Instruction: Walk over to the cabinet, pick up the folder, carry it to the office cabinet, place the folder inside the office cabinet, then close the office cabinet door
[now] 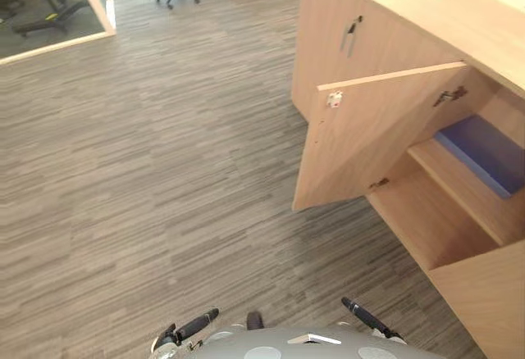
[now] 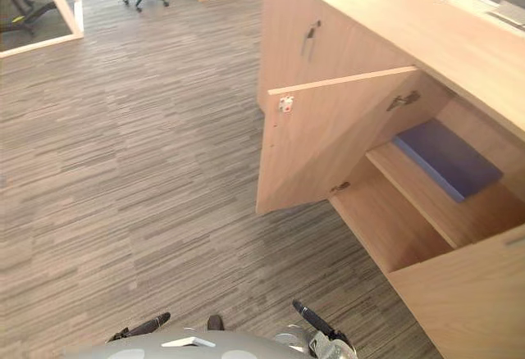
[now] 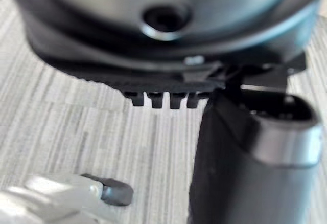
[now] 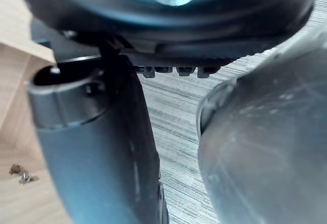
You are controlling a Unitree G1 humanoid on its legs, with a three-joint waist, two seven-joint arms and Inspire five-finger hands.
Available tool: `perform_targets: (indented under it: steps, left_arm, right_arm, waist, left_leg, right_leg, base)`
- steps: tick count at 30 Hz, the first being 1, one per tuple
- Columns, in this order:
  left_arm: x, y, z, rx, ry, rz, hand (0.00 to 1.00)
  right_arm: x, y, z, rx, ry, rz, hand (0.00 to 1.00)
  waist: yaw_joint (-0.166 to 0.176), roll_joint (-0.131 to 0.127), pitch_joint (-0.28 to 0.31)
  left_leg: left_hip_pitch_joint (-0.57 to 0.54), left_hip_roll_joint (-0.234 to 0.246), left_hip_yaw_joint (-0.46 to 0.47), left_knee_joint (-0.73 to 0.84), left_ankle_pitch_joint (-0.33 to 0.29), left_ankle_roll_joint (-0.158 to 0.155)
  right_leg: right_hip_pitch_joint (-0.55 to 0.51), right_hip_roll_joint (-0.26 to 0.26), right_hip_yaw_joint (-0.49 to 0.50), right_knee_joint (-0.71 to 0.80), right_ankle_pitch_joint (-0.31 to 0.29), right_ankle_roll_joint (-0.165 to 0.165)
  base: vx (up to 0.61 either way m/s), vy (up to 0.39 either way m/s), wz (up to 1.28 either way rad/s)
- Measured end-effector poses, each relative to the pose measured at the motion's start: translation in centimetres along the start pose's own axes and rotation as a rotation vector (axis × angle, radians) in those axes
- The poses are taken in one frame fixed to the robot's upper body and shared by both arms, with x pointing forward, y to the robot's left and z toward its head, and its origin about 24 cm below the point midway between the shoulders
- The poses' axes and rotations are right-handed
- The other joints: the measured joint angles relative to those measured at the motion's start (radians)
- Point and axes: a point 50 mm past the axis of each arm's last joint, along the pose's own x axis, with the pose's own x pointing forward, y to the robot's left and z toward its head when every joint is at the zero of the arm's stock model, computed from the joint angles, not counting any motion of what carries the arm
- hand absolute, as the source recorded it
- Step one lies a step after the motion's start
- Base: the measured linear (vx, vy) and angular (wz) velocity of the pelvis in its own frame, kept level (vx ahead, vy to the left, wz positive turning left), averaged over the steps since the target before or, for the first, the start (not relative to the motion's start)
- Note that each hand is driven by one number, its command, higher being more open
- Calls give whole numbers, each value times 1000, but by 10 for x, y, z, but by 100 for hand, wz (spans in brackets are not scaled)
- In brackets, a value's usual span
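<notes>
Hanging low, fingers loose and straight, gripping nothing: left hand and right hand, above striped carpet. Beyond, to the right, cabinet with door swung open; blue folder flat on the upper shelf.

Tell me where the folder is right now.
The blue folder lies on the shelf inside the open office cabinet, at the eye views' right, past the open door.

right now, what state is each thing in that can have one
office cabinet door, swung open
folder, lying flat on the shelf inside
neighbouring door, shut
left hand, open, empty
right hand, open, empty
</notes>
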Motion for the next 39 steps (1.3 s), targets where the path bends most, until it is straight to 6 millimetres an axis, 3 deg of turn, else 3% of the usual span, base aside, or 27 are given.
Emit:
perform_targets:
  steps: [2,4,6,9,14,17,22,25,26,27,28,29,30,32,33,35,39]
  left_arm:
    - [0,6,-4,-37,13,22,100]
    - [0,17,-4,-131,13,63,100]
    - [-3,16,-21,-321,63,97,100]
    - [-6,5,-30,-468,92,92,100]
    - [-7,2,-28,-572,68,54,100]
    - [-6,2,-19,-595,24,48,100]
    - [-2,-7,21,-591,-75,17,100]
    - [-2,-9,59,-596,-164,4,100]
    - [-4,5,96,-593,-249,17,100]
    - [-14,24,147,-597,-405,34,100]
    - [-22,32,176,-591,-498,35,100]
    - [-47,41,232,-588,-684,20,100]
    - [-76,38,282,-567,-859,-14,100]
    - [-117,17,333,-524,-1050,-100,100]
    - [-135,0,351,-479,-1111,-158,100]
    - [-143,-27,361,-408,-1112,-224,100]
    - [-134,-91,340,-203,-1002,-309,100]
  right_arm:
    - [0,2,-3,-3,6,8,100]
    - [-3,11,-15,1,37,27,100]
    - [-4,6,-22,31,55,14,100]
    - [-4,-6,-21,30,34,-13,100]
    - [-6,-14,-31,30,53,-34,100]
    - [-7,-12,-36,35,62,-29,100]
    - [-9,-8,-41,33,68,-20,100]
    - [-9,-13,-38,28,42,-27,100]
    - [-9,-9,-38,19,38,-19,100]
    - [-10,-10,-38,3,25,-10,100]
    - [-10,-10,-38,6,17,-9,100]
    - [-11,-13,-39,4,13,-12,100]
    - [-11,-18,-40,-11,17,-21,100]
    - [-11,-27,-41,-34,21,-36,100]
    - [-11,-33,-39,-41,13,-48,100]
    - [-11,-39,-37,-40,10,-58,100]
    - [-10,-35,-32,-47,-10,-36,100]
  waist:
    - [-2,-3,3]
    - [5,-74,9]
    - [18,-74,-10]
    - [28,-44,-30]
    - [37,-52,-39]
    - [45,-65,-48]
    - [53,-85,-57]
    - [49,-68,-65]
    - [44,-63,-69]
    - [28,-57,-75]
    - [18,-53,-76]
    - [3,-50,-88]
    - [-6,-44,-102]
    - [-4,-30,-111]
    - [-6,-9,-118]
    - [-27,14,-133]
    - [-62,31,-144]
  left_leg:
    - [1,20,-19,0,10,-19]
    - [13,-8,-18,-5,6,-48]
    - [34,40,74,-6,-8,-75]
    - [32,74,107,-6,-7,-104]
    - [52,93,152,-6,-22,-129]
    - [66,92,183,-7,-29,-138]
    - [73,90,227,-7,-30,-140]
    - [81,104,256,-6,-43,-146]
    - [81,115,277,-6,-46,-147]
    - [78,127,295,-6,-52,-152]
    - [76,135,310,-6,-50,-154]
    - [60,148,347,-2,-46,-159]
    - [35,161,378,12,-42,-161]
    - [23,160,384,15,-37,-160]
    - [27,156,395,9,-28,-160]
    - [30,149,407,8,-31,-161]
    - [38,143,442,10,-33,-163]
  right_leg:
    - [-15,60,81,-106,10,6]
    - [-18,52,99,-206,119,42]
    - [-13,75,96,-226,98,49]
    - [10,112,97,-292,126,39]
    - [53,136,117,-350,151,34]
    - [65,137,138,-365,157,38]
    - [71,138,156,-392,176,35]
    - [67,151,173,-393,186,29]
    - [58,161,179,-393,196,22]
    - [47,172,196,-393,206,18]
    - [43,177,202,-391,208,16]
    - [24,182,208,-388,209,15]
    - [1,184,212,-384,213,10]
    - [-16,182,219,-380,217,8]
    - [-22,181,225,-376,217,8]
    - [-24,176,233,-380,217,8]
    - [-28,176,259,-396,217,8]
  base:
    - [21,-84,34]
    - [2,-151,15]
    - [15,-194,-28]
    - [84,-146,-25]
    - [116,-49,-15]
    - [92,13,-22]
    - [19,2,-14]
    - [-57,-29,-21]
    - [-108,-78,-39]
    - [-105,-87,-37]
    - [-94,-81,-18]
    - [-67,-78,-2]
    - [-63,-73,-2]
    - [-28,-31,-8]
    - [-5,3,-15]
    - [23,21,-18]
    - [22,2,-24]
